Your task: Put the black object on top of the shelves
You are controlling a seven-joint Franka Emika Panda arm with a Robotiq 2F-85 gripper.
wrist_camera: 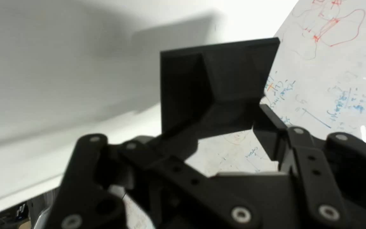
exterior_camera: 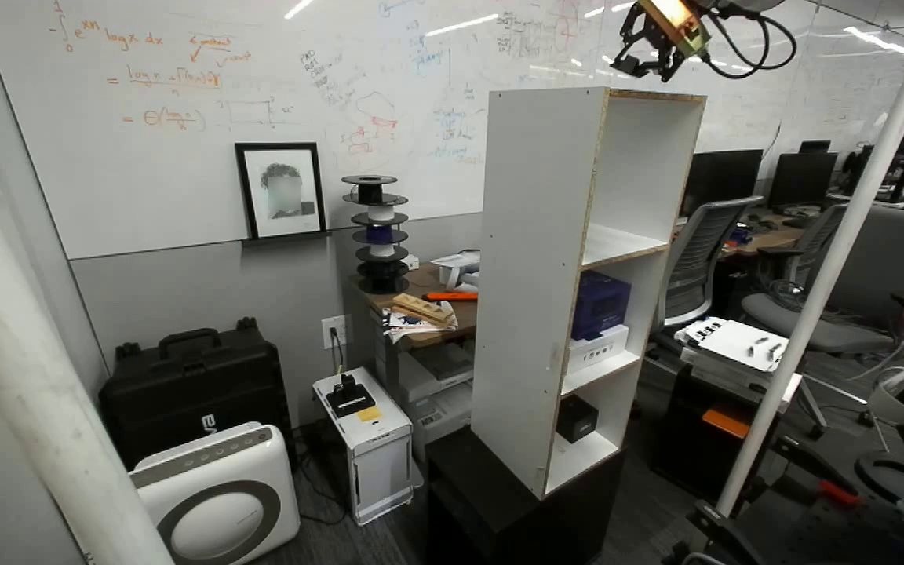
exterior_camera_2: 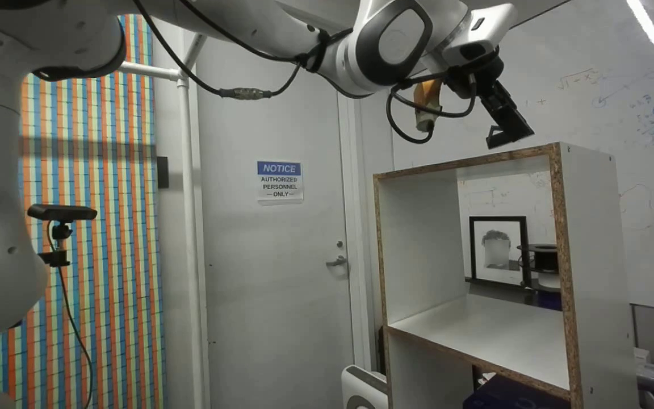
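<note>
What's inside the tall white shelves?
The white shelves hold a dark blue box on a white box in the middle, and a black box at the bottom. The side panel covers part of both compartments; the boxes' insides don't show.

Gripper (exterior_camera: pixel 646 69): positioned above, apart from, top of white shelving unit (exterior_camera: pixel 534 275) | Unit: upright on black base (exterior_camera: pixel 491 486) | Middle compartment (exterior_camera: pixel 645 314): purple box (exterior_camera: pixel 601 304) resting on white box (exterior_camera: pixel 598 351) | Lower compartment (exterior_camera: pixel 613 412): small black box (exterior_camera: pixel 577 418) | Left of unit: stacked spools (exterior_camera: pixel 379 235), framed picture (exterior_camera: pixel 282 191) against whiteboard (exterior_camera: pixel 107 212), black case (exterior_camera: pixel 193 384), white appliance (exterior_camera: pixel 220 518)
</note>
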